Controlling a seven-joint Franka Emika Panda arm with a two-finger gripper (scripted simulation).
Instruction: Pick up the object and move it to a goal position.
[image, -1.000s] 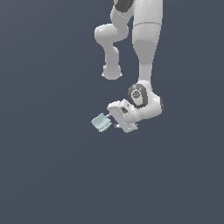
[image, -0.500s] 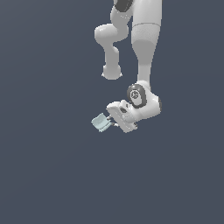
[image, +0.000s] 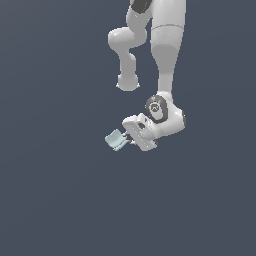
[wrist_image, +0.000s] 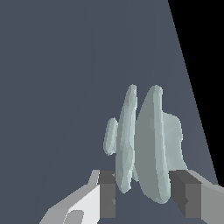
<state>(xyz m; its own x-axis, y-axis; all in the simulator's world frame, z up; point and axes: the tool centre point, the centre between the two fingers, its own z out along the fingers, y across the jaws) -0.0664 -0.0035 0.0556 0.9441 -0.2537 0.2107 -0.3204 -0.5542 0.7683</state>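
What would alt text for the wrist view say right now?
A pale mint-blue object with thin curved ridges sits between the tool's two dark finger pads, against a plain dark grey-blue background.

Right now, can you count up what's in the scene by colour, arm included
Pale mint-blue: 1, the object between the fingers of the gripper.
White: 1, the robot arm.
Total: 2.
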